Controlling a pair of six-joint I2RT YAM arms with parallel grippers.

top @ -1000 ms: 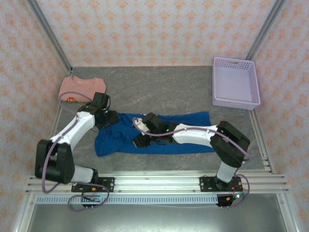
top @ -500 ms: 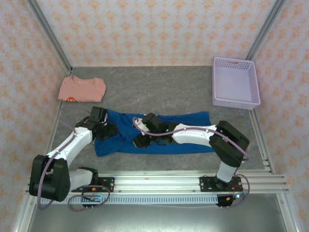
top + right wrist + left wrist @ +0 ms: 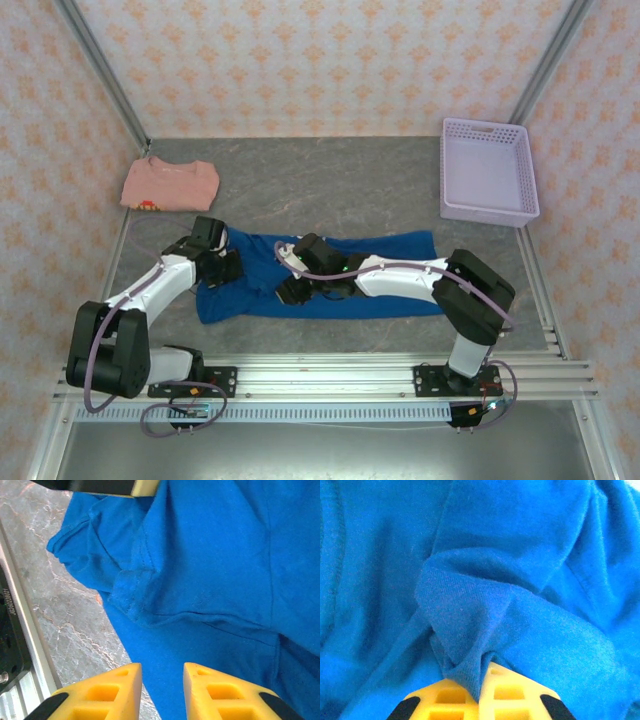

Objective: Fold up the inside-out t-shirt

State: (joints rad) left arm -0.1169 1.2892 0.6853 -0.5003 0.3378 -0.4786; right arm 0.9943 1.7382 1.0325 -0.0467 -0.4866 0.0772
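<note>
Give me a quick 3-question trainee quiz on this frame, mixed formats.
1. True or false: the left gripper has a fold of the blue shirt pinched.
2. Where does the pink shirt lie? A in the basket; B on the table, far left; C under the blue shirt.
3. Fill in: the right gripper, over the blue shirt, is ____ (open or shut).
Key: 1 true; 2 B; 3 open.

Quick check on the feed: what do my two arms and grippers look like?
Both the left arm and right arm have white links, black joints and a looping purple-grey cable. The left gripper and right gripper have yellow fingers with moulded square pockets and black corners.
</note>
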